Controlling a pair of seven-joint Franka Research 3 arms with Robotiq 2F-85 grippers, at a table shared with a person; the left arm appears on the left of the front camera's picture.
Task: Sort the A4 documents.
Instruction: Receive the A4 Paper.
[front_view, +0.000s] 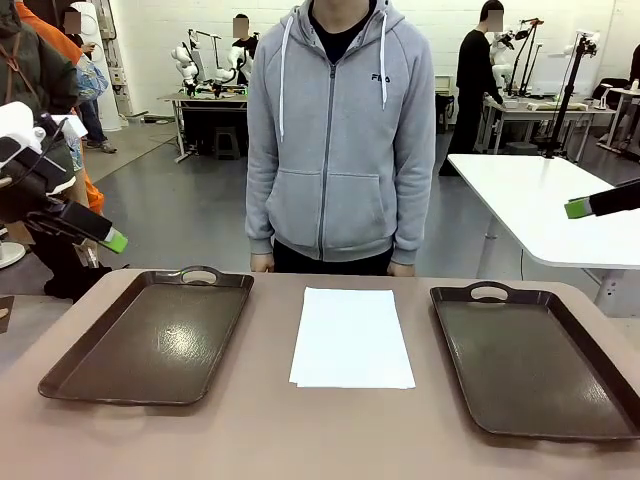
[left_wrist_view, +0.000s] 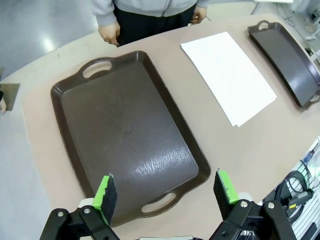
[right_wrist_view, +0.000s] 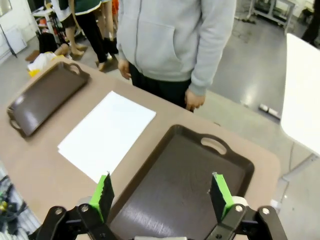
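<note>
The front camera sits on the robot's side of the worktop (front_view: 330, 430), in the middle. It looks straight across at the person (front_view: 340, 150) standing at the far edge. Its view is wide enough to take in the left tray (front_view: 150, 340), the right tray (front_view: 530, 370) and the A4 documents (front_view: 350, 340) lying between them.

The left wrist camera hangs above the left tray and looks steeply down past the left pincer (left_wrist_view: 165, 187) — its picture is rolled, so the worktop runs aslant. The right wrist camera looks down past the right pincer (right_wrist_view: 161, 192) onto the right tray, tipped more toward the person.

All three views share the sheets, both trays and the person's hands.
</note>
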